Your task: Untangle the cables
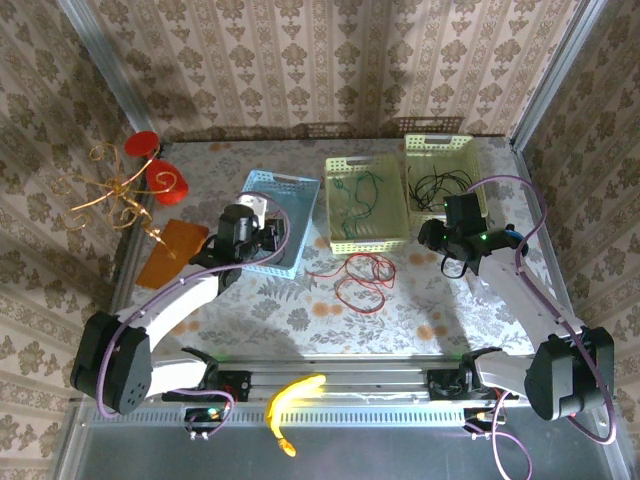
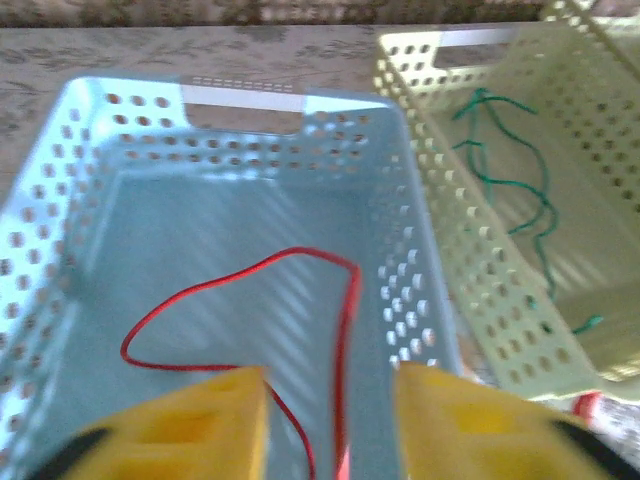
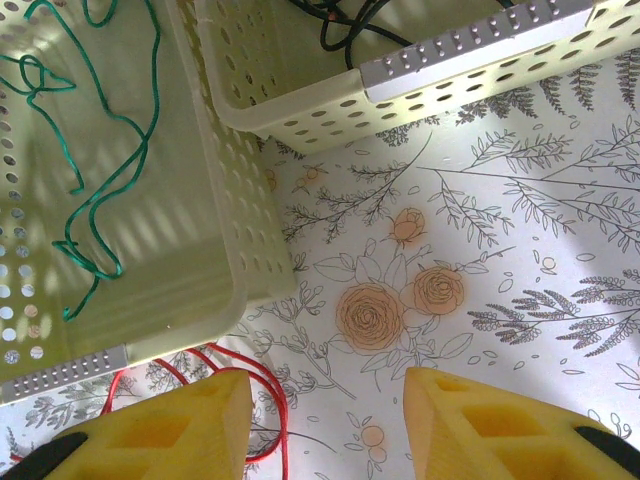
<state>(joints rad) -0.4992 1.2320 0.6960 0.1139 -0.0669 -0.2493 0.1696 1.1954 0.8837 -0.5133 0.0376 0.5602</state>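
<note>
We count four cables: two red cables (image 1: 370,268), green cable (image 1: 358,195), black cable (image 1: 440,185). There are three baskets: one blue basket (image 1: 283,181) and two yellow baskets (image 1: 360,160) (image 1: 437,140). The left gripper (image 2: 330,380) and right gripper (image 3: 328,385) both gape, gripping nothing.

Top view was warm and dimmish, brightest mid-surface (image 1: 300,310), w/ dark shadows on the back wall (image 1: 200,95) upper left. Yellow object (image 1: 295,395) at the front rail was blown out. Left wrist view was soft throughout, w/ striped light on the blue basket (image 2: 150,230) floor and left fingers (image 2: 180,430) out of focus. Right wrist view was sharper, surface print crisp, right fingers (image 3: 150,430) fairly sharp.
</note>
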